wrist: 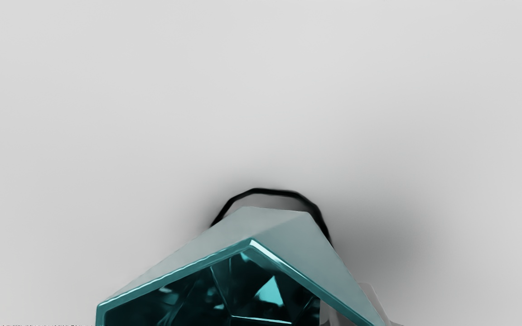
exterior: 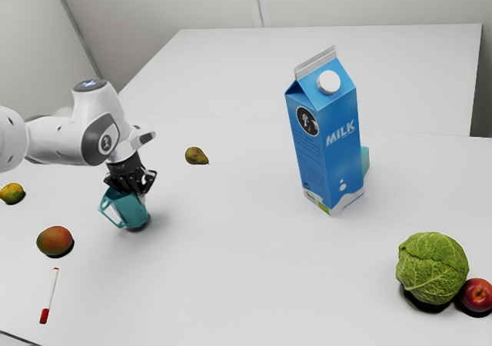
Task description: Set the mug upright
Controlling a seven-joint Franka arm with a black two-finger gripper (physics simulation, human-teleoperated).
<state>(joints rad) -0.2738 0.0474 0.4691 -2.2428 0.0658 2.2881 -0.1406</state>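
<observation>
Left of centre in the exterior view, the black two-finger gripper (exterior: pixel 135 184) is at the mouth of the faceted teal mug (exterior: pixel 134 211). How far apart the jaws stand, and whether they hold the mug, I cannot tell. Its mouth faces the camera at the wrist view's bottom edge.

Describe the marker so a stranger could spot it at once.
Find the white arm at the exterior view's left, then, lower in view, the mango. Just below that lies the marker, slim and white with a red end, unlike its rounded neighbour.
</observation>
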